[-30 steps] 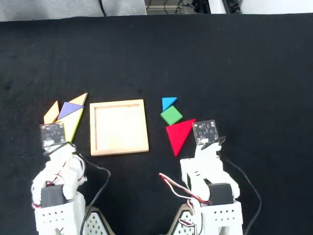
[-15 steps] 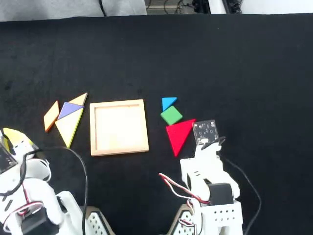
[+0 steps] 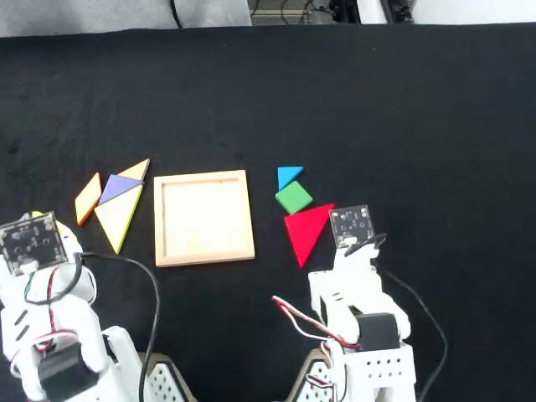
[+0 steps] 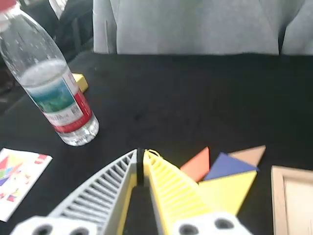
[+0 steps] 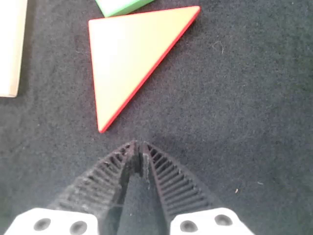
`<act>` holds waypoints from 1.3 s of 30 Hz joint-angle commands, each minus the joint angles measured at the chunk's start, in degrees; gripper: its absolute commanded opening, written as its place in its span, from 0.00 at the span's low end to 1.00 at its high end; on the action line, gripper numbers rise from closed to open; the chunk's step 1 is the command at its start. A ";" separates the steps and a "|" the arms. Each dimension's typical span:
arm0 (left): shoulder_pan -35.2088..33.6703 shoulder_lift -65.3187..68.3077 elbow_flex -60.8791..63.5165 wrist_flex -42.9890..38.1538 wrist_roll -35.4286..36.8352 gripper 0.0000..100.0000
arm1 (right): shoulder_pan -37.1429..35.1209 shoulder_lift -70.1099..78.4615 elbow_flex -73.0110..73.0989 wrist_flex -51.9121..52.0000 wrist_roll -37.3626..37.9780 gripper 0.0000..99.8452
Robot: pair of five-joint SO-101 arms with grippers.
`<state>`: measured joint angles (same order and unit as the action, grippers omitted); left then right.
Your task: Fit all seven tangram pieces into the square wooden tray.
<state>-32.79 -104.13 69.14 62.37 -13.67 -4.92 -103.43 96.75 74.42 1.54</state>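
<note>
Black desk [image 3: 377, 100], water bottle [image 4: 51, 83] near printed card [image 4: 17, 178], grey fabric [image 4: 195, 24] behind, left gripper [image 4: 141, 155] closed, right gripper [image 5: 140, 148] closed.

A black cloth [image 3: 402, 100] covers the table, with grey fabric [image 3: 209, 12] beyond its far edge at about eleven o'clock and cables [image 3: 306, 10] at twelve o'clock — and a clear water bottle [image 4: 55, 90] stands upright on it, a small yellow block [image 4: 81, 82] just behind, a colour-printed sheet [image 4: 17, 178] lying near.
</note>
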 commanded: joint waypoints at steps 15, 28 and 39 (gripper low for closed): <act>17.45 76.66 -39.69 21.63 -4.13 0.03 | 0.97 -4.88 -0.13 0.35 -0.18 0.01; 17.80 83.16 -40.48 18.37 -20.57 0.16 | 0.97 -4.88 -0.13 0.35 -0.18 0.01; 14.81 94.33 -38.02 0.70 -5.80 0.27 | 0.97 -4.88 -0.13 0.35 -0.18 0.01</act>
<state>-16.88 -12.62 32.22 67.21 -21.32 -4.92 -103.43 96.75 74.42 1.54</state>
